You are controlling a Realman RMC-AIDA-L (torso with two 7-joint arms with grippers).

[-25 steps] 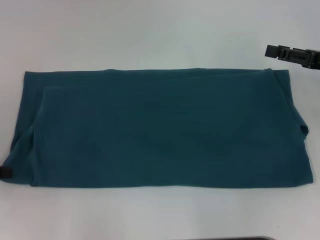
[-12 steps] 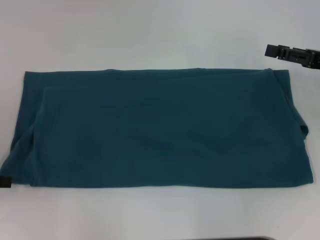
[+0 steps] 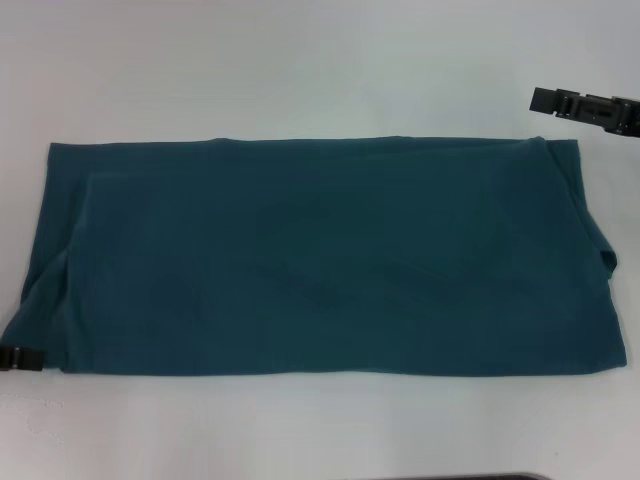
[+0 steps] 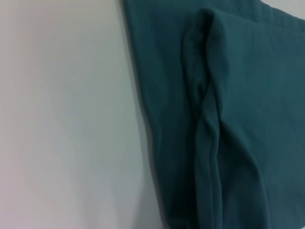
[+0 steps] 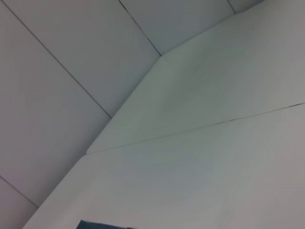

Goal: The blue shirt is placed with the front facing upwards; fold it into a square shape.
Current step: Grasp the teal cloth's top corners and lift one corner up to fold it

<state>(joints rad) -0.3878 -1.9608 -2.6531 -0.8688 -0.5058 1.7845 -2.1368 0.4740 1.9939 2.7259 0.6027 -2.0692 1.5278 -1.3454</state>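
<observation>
The blue shirt [image 3: 320, 255] lies flat on the white table as a long, wide rectangle with only plain teal cloth showing; no letters or collar are visible. A folded layer forms a ridge near its left end [image 4: 209, 119]. My left gripper [image 3: 16, 358] shows only as a small dark tip at the shirt's front left corner. My right gripper [image 3: 583, 106] hovers above the table just beyond the shirt's far right corner, apart from the cloth. A sliver of the shirt [image 5: 102, 225] shows in the right wrist view.
The white table [image 3: 320, 70] surrounds the shirt on all sides. A dark strip [image 3: 500, 477] marks the table's front edge. In the right wrist view a seam [image 5: 214, 123] crosses the table and a pale panelled wall [image 5: 62, 57] stands behind it.
The left gripper's tip has shifted slightly toward the front at the shirt's left corner and shows a bit more. The shirt and the right gripper have not moved.
</observation>
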